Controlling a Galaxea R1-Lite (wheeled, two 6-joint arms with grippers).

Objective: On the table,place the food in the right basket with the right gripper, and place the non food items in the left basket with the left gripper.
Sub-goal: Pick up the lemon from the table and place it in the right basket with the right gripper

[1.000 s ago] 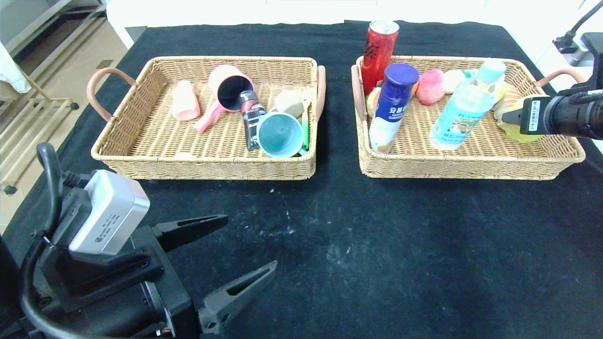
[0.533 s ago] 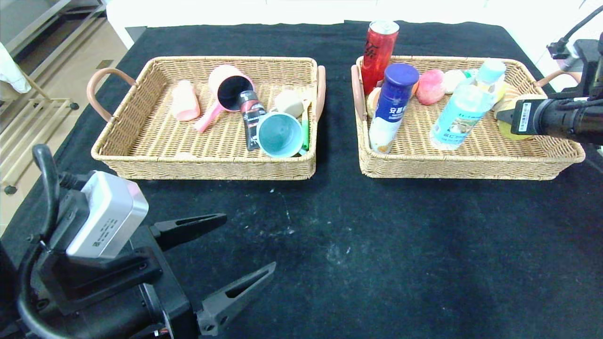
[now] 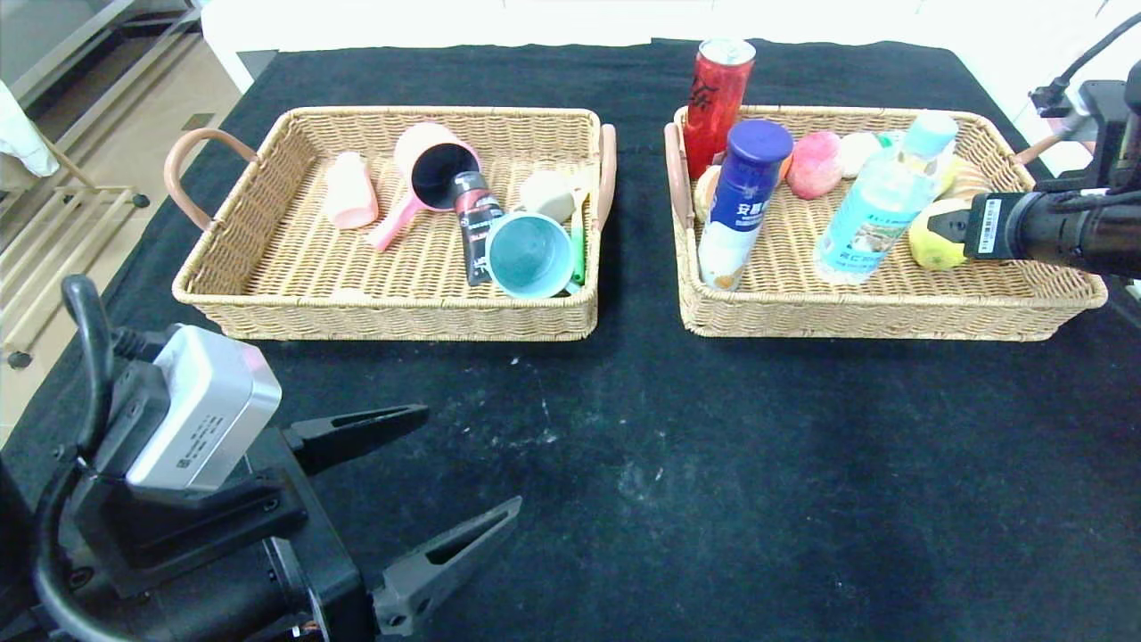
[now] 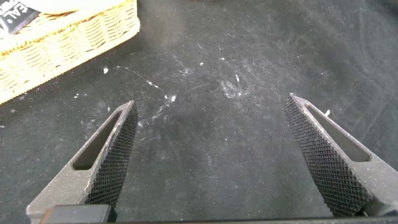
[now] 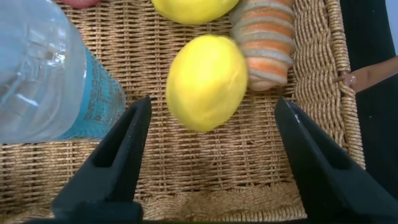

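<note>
Yellow lemon (image 5: 207, 81) in right basket (image 3: 891, 308), between spread, untouching right end effector (image 5: 211, 134) fingers

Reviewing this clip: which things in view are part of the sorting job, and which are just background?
Part of the job:
- right basket with the lemon under the open right gripper
- water bottle, blue can, red can
- left basket with the teal cup and pink scoop
- left gripper, open, idle over the table

Background:
- black tablecloth
</note>
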